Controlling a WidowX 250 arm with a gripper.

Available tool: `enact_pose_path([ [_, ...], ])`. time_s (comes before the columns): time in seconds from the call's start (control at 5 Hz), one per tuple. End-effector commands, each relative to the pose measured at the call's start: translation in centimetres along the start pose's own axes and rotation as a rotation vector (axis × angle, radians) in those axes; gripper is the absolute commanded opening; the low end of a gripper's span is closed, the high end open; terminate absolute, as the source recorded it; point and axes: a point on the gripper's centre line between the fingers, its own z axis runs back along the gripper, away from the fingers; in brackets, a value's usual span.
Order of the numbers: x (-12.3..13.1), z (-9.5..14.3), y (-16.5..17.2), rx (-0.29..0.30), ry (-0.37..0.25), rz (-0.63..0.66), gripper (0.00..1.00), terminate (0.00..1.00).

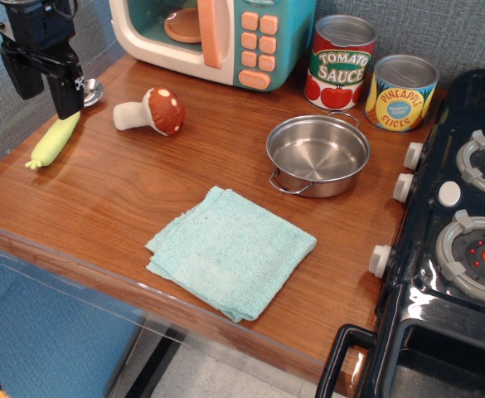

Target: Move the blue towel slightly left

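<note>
The blue towel (230, 250) lies flat and folded on the wooden table (109, 191), near its front edge and just in front of the steel pot (317, 154). My gripper (47, 91) hangs at the far left rear of the table, just above a yellow-green toy corn (54, 141). Its two black fingers (66, 95) stand apart with nothing between them. The gripper is well away from the towel, up and to the left of it.
A toy mushroom (155, 110) lies at the back left. A toy microwave (217, 37) stands at the back, with a tomato sauce can (340, 62) and a pineapple can (400, 93) to its right. A toy stove (458, 249) borders the table's right side.
</note>
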Motion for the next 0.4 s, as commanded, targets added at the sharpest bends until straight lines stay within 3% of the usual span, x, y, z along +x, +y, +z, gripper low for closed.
enact_pose_path([
  [0.0, 0.0, 0.0, 0.0, 0.000, 0.000, 0.000, 1.00, 0.00],
  [0.2, -0.1, 0.1, -3.6, 0.004, 0.000, -0.072, 1.00, 0.00],
])
